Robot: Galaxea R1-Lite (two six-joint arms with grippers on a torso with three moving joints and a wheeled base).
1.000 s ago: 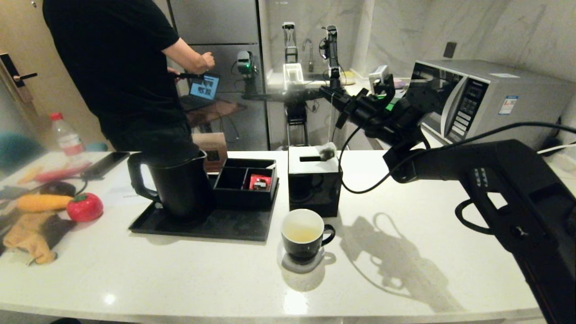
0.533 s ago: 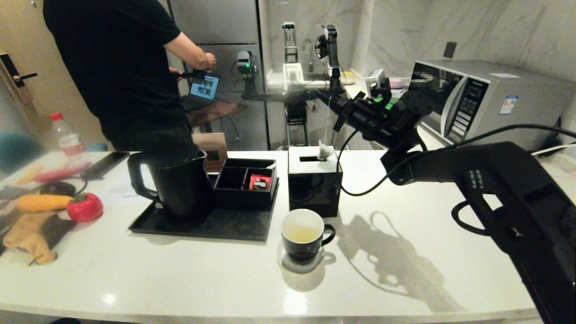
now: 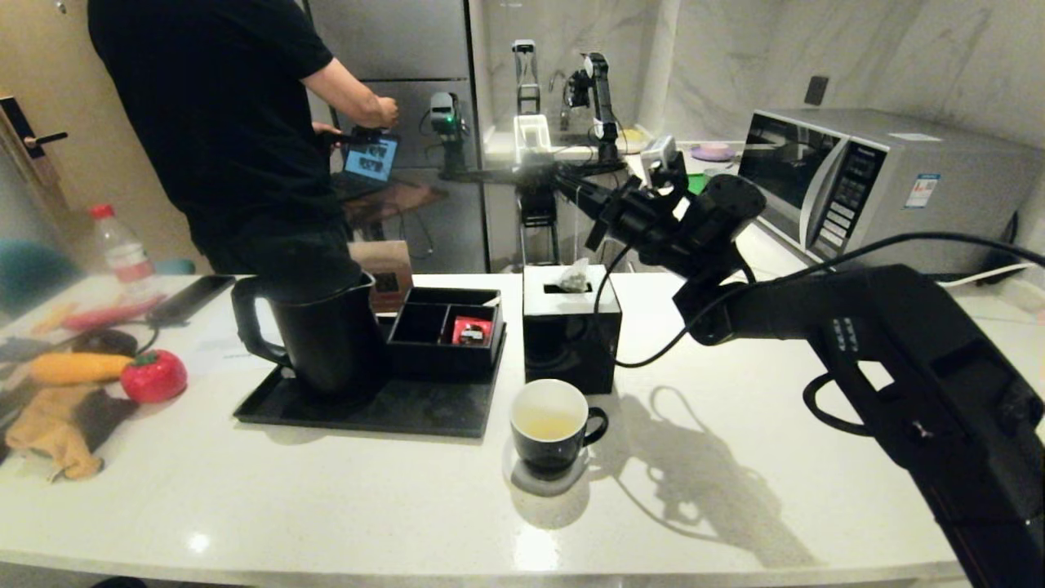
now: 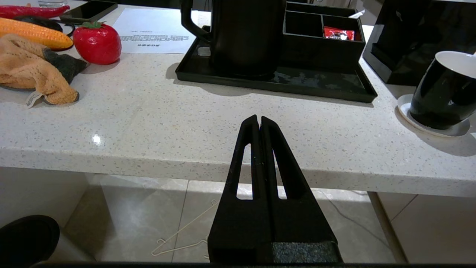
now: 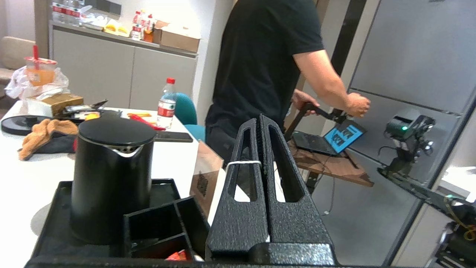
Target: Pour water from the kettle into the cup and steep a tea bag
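Observation:
My right gripper (image 3: pixel 566 178) is raised behind the black tissue box (image 3: pixel 569 331), shut on the thin white string (image 5: pixel 238 162) of the tea bag (image 3: pixel 575 278). The bag hangs just above the box's top. Nearer the front, the black cup (image 3: pixel 551 425) stands on a round coaster and holds pale water (image 3: pixel 545 425). The tall black kettle (image 3: pixel 322 331) stands upright on the black tray (image 3: pixel 408 412), lid on, untouched. My left gripper (image 4: pixel 259 118) is shut and empty, raised in front of the counter edge, pointing towards the tray.
A black compartment box with a red packet (image 3: pixel 470 331) sits on the tray beside the kettle. A red toy tomato (image 3: pixel 153 376), corn and a cloth lie at the left. A microwave (image 3: pixel 865 180) stands at the back right. A person (image 3: pixel 229 122) stands behind the counter.
My right gripper has swung left with the tea bag, carrying it from the tissue box's right edge to over its middle. The left arm has not moved.

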